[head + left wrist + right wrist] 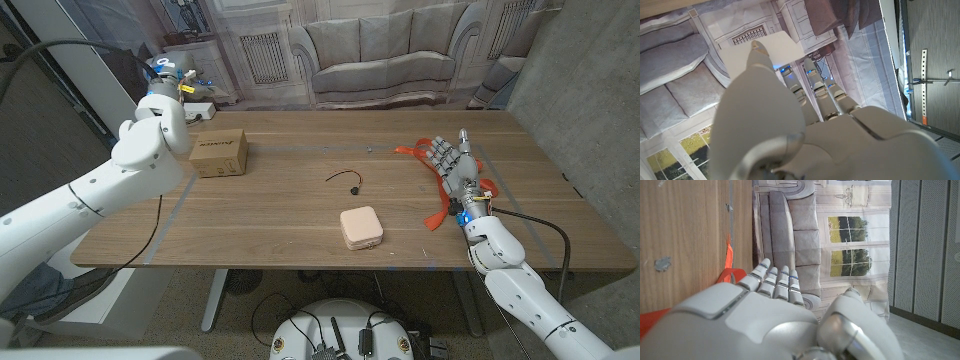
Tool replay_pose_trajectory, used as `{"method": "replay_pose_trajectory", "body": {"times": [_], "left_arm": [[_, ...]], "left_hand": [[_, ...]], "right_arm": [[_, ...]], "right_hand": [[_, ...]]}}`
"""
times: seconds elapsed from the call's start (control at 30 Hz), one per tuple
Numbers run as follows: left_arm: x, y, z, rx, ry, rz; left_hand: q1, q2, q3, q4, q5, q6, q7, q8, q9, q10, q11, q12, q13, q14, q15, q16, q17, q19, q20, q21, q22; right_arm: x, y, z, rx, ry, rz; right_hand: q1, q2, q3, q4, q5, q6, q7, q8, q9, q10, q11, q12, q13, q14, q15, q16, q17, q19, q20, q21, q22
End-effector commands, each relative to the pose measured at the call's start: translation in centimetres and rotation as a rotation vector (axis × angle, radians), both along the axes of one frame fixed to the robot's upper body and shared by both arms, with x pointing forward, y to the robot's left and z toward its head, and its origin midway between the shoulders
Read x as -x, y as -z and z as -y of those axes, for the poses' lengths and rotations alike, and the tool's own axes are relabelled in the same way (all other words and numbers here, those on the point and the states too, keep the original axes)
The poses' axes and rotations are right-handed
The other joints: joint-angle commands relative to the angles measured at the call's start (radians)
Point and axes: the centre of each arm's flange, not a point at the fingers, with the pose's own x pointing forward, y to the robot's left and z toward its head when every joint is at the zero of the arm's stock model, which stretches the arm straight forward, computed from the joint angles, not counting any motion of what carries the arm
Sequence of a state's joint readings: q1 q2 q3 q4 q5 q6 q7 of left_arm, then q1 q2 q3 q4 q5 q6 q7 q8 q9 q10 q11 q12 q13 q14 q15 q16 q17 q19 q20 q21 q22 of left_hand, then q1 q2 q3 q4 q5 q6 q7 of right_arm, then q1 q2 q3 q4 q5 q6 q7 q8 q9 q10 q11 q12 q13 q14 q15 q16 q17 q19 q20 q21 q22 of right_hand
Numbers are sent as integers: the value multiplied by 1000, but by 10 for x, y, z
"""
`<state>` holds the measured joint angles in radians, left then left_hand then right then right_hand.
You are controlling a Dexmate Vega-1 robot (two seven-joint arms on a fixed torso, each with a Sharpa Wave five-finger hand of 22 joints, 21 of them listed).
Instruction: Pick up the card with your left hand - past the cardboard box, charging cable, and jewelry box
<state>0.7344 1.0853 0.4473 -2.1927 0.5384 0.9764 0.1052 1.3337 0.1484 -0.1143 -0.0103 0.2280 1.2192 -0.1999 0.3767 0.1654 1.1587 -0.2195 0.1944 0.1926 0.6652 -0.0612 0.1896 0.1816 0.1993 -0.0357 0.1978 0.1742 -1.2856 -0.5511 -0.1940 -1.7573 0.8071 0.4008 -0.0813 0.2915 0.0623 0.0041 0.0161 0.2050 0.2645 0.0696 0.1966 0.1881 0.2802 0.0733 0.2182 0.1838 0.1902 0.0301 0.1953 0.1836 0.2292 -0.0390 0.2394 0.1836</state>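
My left hand [166, 82] is raised above the table's far left corner, beyond the cardboard box [220, 153]. In the left wrist view the thumb and fingers [812, 92] pinch a white card [767, 50], held up in the air against the backdrop. A black charging cable [347, 180] lies mid-table. The pale pink jewelry box [360, 227] sits nearer the front edge. My right hand [456, 165] is held above the right side of the table with its fingers stretched out and apart, holding nothing.
An orange strap [432, 184] lies under and around my right hand, also visible as the orange strap [729, 262] in the right wrist view. A printed backdrop of a sofa [380, 55] stands behind the table [290, 215].
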Motion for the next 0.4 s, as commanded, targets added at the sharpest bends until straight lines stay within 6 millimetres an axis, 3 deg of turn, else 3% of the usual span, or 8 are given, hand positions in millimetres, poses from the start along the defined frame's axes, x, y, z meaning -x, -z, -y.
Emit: {"method": "replay_pose_trajectory", "body": {"times": [0.03, 0.4], "left_arm": [[16, -7, 3, -5, 7, 25], [23, -12, 4, -16, 1, 26]], "left_hand": [[7, 2, -1, 5, -2, 10, 2, -6, 6, 5, 0, -3, 3, 1, -145, 0, 1, 1, -83, 1, 2], [11, 2, -1, 7, -2, 10, 0, -13, 6, 5, 0, -4, 3, 0, -146, 0, 1, 2, -82, 1, 2]], "right_arm": [[4, 10, 0, -16, -2, -1], [4, 18, -2, -29, -8, -8]], "right_hand": [[4, 5, -1, 0, -2, 6, 4, 4, 5, 8, 3, -1, 5, 8, 3, -4, 4, 11, 2, -6, 3], [4, 6, -2, -1, -2, 8, 3, 5, 5, 9, 1, 0, 5, 7, 2, -5, 5, 12, 3, -8, 3]]}}
